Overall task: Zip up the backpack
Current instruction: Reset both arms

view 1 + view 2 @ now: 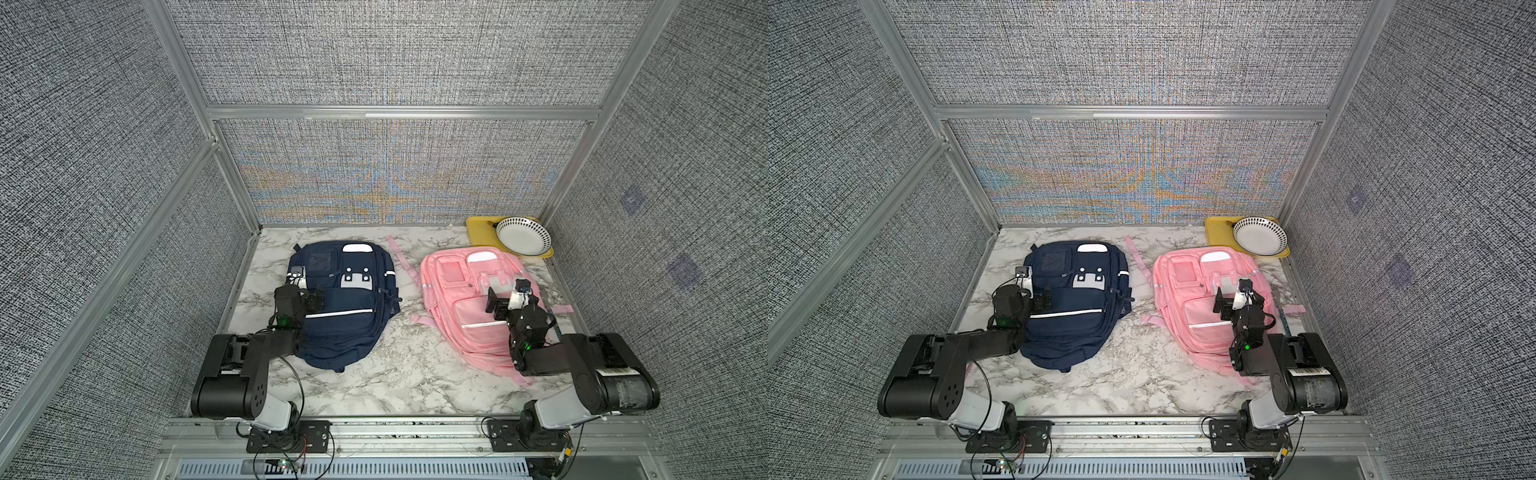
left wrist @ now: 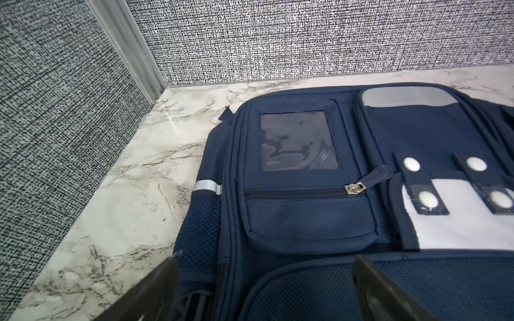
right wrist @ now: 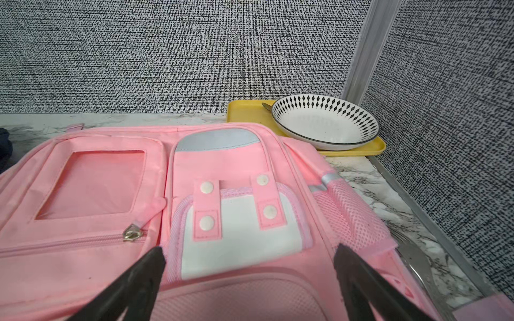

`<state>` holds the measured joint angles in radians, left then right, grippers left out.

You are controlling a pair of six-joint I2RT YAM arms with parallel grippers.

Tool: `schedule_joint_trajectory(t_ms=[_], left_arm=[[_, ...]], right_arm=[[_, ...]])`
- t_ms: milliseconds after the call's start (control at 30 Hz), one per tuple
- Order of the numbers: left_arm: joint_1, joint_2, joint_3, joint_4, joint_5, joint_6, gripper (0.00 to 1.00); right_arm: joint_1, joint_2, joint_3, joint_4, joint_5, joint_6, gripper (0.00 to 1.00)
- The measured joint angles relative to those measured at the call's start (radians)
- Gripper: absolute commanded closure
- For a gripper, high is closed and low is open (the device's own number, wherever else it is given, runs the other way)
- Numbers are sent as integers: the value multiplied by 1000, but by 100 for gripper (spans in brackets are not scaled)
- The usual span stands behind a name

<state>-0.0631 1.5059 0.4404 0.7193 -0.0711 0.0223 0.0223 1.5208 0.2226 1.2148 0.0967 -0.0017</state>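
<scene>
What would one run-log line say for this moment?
left gripper open over navy backpack | right gripper open over pink backpack | nothing held

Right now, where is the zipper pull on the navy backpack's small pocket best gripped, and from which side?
Grip the rubber tab, not the metal slider. It lies flat on the navy backpack, so probably come from above, jaws astride its narrow width.

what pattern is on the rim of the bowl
Black diamonds on white; the bowl shows best in the right wrist view.

left pincer, right pincer agape
</scene>
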Motion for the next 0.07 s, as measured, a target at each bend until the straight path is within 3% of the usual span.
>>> schedule_joint_trajectory(t_ms=[67], left_arm=[[0, 0, 0, -3, 3, 0, 0]], right_arm=[[0, 0, 0, 0, 0, 0, 2]])
